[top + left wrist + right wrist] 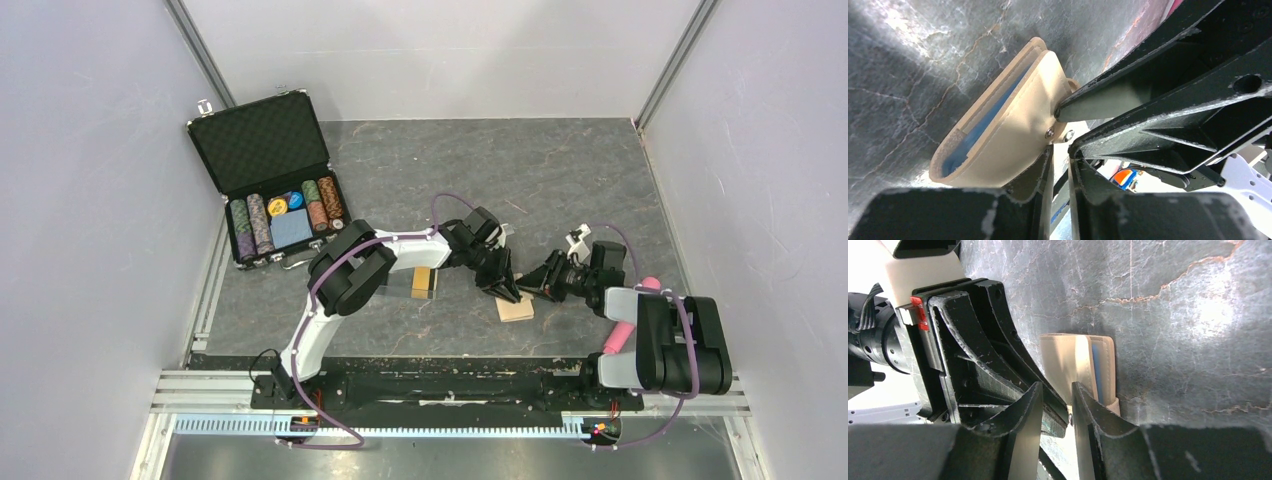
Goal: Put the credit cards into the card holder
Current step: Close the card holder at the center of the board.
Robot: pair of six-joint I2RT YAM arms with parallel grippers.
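Tan card holder (516,310) lay toward the tabletop's (560,180) front edge, left tool had its flap between the jaws, right tool just beside it, jaws narrow, grip impossible to tell.

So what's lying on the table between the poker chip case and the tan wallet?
The top view shows a gold-orange card there, something dark against its right edge, and the left arm crossing above.

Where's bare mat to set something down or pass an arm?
Free: far mat between the poker case and right wall; near-left strip beside the left arm. Crowded: centre, left gripper and right gripper at the card holder.
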